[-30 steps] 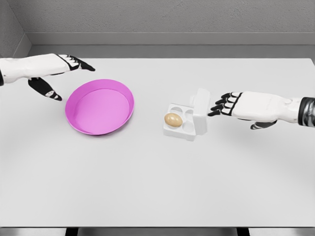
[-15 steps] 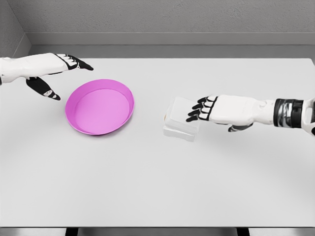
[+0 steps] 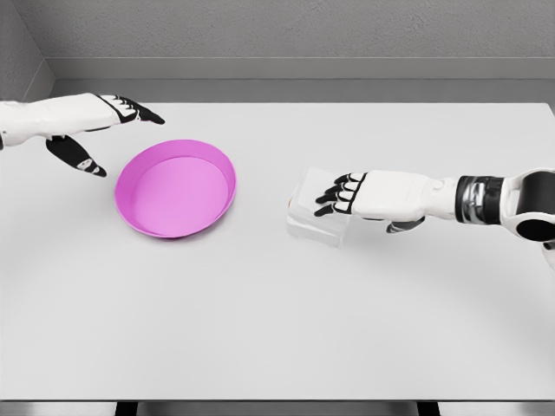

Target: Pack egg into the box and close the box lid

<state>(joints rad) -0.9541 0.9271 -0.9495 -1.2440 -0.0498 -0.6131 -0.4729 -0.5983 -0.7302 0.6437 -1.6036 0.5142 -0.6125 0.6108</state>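
Pressing flat on the box [image 3: 314,214] lid right of the bowl [image 3: 176,188], the right hand [image 3: 364,195], fingers extended and grasping nothing, should push evenly; egg hidden, presumably inside.

Single head-mounted view, angled down and forward over the white table [image 3: 277,329] (whole tabletop visible, moderately near).
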